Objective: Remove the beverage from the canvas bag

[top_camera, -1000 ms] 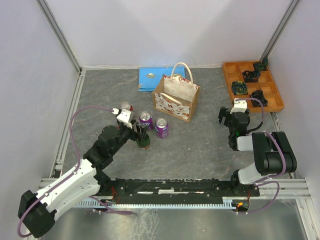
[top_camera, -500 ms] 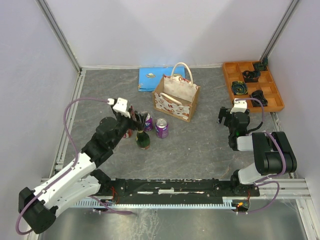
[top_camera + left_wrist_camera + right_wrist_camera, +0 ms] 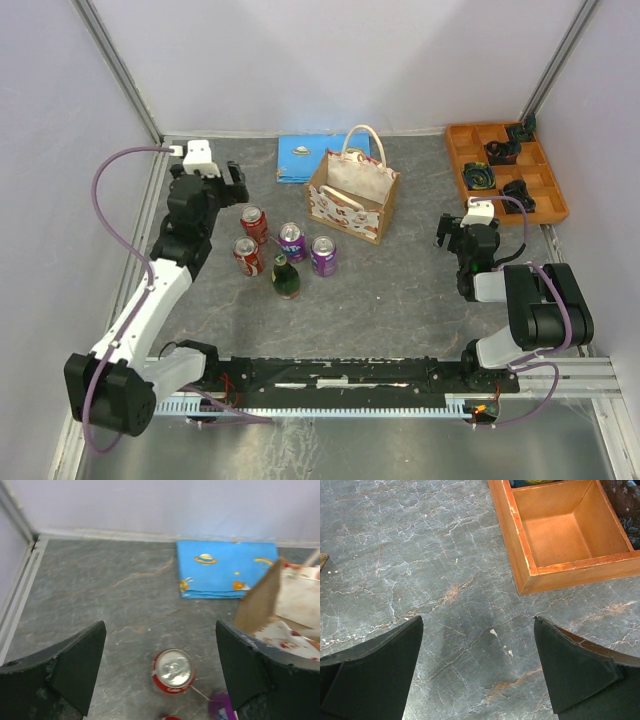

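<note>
just beside canvas bag (image 3: 345, 214): 4 cans (image 3: 291, 240), bottle (image 3: 287, 278)

- The table (image 3: 400, 290) was grey stone-look — veined with pale and rusty cracks.
- Plain pale lilac walls (image 3: 330, 60) enclosed three sides.
- Metal rails (image 3: 150, 185) edged it.

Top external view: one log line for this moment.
left gripper open, empty, near red can | right gripper open, empty, beside orange tray | four cans, green bottle standing outside canvas bag
</note>
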Controlling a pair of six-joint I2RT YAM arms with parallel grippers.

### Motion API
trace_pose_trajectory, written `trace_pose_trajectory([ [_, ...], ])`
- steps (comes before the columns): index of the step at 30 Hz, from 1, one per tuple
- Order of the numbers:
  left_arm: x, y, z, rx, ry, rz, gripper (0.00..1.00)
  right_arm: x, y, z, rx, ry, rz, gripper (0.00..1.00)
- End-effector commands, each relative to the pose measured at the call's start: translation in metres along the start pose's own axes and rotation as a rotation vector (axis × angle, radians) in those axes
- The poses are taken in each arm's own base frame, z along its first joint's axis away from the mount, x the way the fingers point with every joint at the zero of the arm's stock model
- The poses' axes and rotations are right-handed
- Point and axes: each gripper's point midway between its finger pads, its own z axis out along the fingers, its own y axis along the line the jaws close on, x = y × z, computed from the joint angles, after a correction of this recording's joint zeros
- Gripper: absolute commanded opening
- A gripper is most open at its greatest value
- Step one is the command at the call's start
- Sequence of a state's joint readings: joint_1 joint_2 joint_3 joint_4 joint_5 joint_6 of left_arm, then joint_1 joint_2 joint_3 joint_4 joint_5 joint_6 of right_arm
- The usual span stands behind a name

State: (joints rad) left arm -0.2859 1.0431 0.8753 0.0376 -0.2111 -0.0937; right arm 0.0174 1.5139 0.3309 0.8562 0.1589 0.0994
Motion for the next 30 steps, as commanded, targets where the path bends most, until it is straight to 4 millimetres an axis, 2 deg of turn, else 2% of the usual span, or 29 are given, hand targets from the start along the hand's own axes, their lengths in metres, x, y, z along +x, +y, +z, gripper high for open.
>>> trace_pose_trajectory([
  [1, -0.02, 0.029, 0.014, -0.042, -0.032, -0.106, 0.98, -0.02, 0.002, 0.005, -0.006, -0.06, -0.001, 0.99],
  [4, -0.015, 0.065, 0.028, -0.115, -0.02, -0.195, 0.99, -0.019, 0.002, 0.005, -0.006, -0.057, -0.002, 0.99],
  [7, -0.009, 0.091, 0.037, -0.131, -0.006, -0.29, 0.99, -0.019, 0.002, 0.005, -0.006, -0.058, -0.001, 0.99],
  [13, 0.007, 0.112, 0.041, -0.183, 0.017, -0.312, 0.99, -0.02, 0.001, 0.005, -0.005, -0.06, -0.002, 0.99],
  [19, 0.015, 0.135, 0.026, -0.33, -0.017, -0.339, 0.99, -0.02, 0.002, 0.005, -0.006, -0.059, -0.002, 0.99],
  [23, 0.02, 0.142, 0.012, -0.382, -0.054, -0.351, 0.99, -0.02, 0.002, 0.005, -0.006, -0.059, -0.002, 0.99],
  [30, 0.023, 0.157, 0.001, -0.486, -0.063, -0.377, 0.99, -0.019, 0.002, 0.005, -0.006, -0.058, -0.002, 0.99],
])
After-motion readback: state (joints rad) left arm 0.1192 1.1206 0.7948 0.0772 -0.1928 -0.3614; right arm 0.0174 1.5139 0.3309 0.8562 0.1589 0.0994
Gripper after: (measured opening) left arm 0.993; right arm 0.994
